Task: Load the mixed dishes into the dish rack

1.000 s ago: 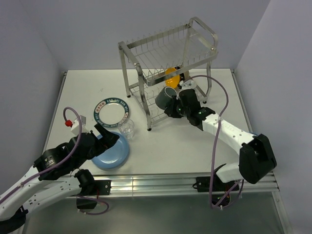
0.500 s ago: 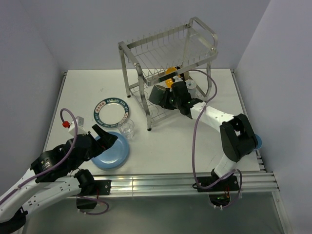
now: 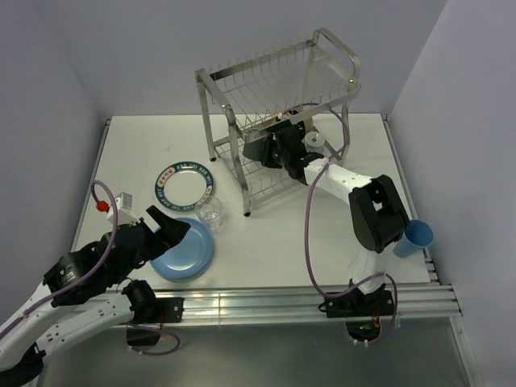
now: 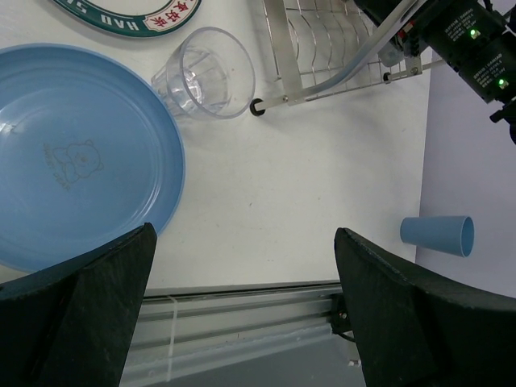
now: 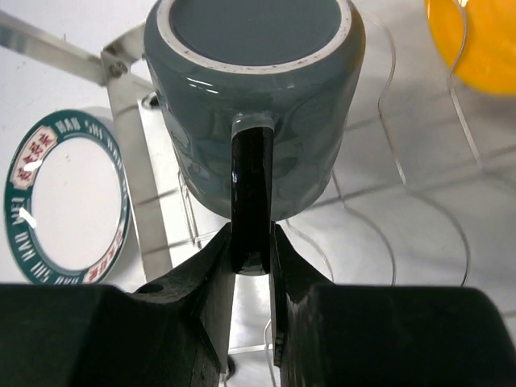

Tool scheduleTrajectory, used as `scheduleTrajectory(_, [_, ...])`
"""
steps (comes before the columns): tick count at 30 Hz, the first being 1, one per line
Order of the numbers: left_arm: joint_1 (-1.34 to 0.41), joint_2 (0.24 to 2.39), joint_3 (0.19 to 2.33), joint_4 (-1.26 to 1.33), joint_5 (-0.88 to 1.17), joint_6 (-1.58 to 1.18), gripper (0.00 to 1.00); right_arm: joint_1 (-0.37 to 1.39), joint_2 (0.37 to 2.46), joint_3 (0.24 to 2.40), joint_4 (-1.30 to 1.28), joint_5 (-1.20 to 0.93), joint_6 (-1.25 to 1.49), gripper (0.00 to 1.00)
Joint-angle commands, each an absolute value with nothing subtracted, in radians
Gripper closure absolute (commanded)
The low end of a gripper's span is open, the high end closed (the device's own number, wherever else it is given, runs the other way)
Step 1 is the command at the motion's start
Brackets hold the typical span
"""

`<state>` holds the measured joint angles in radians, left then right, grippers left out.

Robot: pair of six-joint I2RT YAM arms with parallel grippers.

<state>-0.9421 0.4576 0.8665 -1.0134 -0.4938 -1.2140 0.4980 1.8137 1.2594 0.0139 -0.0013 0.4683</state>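
At the rack (image 3: 282, 81), the dark mug (image 5: 254, 81) gleams, base pale-ringed.

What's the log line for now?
right fingers: shut on dark mug handle, inside dish rack | left fingers: open, by light blue plate

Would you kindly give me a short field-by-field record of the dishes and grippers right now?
Right gripper: shut on the handle of the dark mug, inside the lower tier of the dish rack
Orange bowl: lower tier, beside the mug
Left gripper: open, near the light blue plate
Clear glass: upright on the table, beside that plate
Patterned plate: flat on the table
Blue cup: upright, at the table's right edge
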Motion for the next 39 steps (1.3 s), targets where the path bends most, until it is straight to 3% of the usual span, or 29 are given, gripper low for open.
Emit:
scheduleTrajectory(1, [-0.940,0.445,0.862,-0.986,-0.506,-1.193,0.01,0.494,1.848,1.373,0.097,0.098,0.382,1.00])
scheduleTrajectory(22, [-0.940,0.492,0.830,-0.881,-0.423,-1.201,0.01,0.512,2.115,1.649,-0.201,0.275,0.212,1.00])
scheduleTrajectory(24, [-0.940,0.485,0.819,-0.890,-0.429,-1.221,0.01,0.511,2.118,1.638,-0.198,0.250,0.216,0.90])
scheduleTrajectory(27, [-0.940,0.494,0.810,-0.907,-0.446,-1.256,0.01,0.512,2.118,1.625,-0.201,0.242,0.230,0.93])
scheduleTrajectory(30, [-0.940,0.535,0.813,-0.919,-0.471,-1.281,0.01,0.512,2.109,1.599,-0.192,0.236,0.236,0.84])
scheduleTrajectory(33, [-0.940,0.630,0.845,-0.931,-0.495,-1.287,0.01,0.512,2.079,1.556,-0.170,0.232,0.248,0.69])
scheduleTrajectory(34, [-0.940,0.658,0.856,-0.936,-0.497,-1.290,0.01,0.512,2.069,1.543,-0.163,0.229,0.252,0.59])
scheduleTrajectory(36, [-0.940,0.734,0.893,-0.925,-0.495,-1.266,0.01,0.512,2.043,1.508,-0.149,0.221,0.256,0.54])
scheduleTrajectory(38, [-0.940,0.784,0.919,-0.904,-0.506,-1.253,0.01,0.512,2.026,1.481,-0.146,0.218,0.261,0.42])
scheduleTrajectory(39, [-0.940,0.831,0.928,-0.890,-0.512,-1.217,0.01,0.512,2.008,1.471,-0.138,0.215,0.265,0.30])
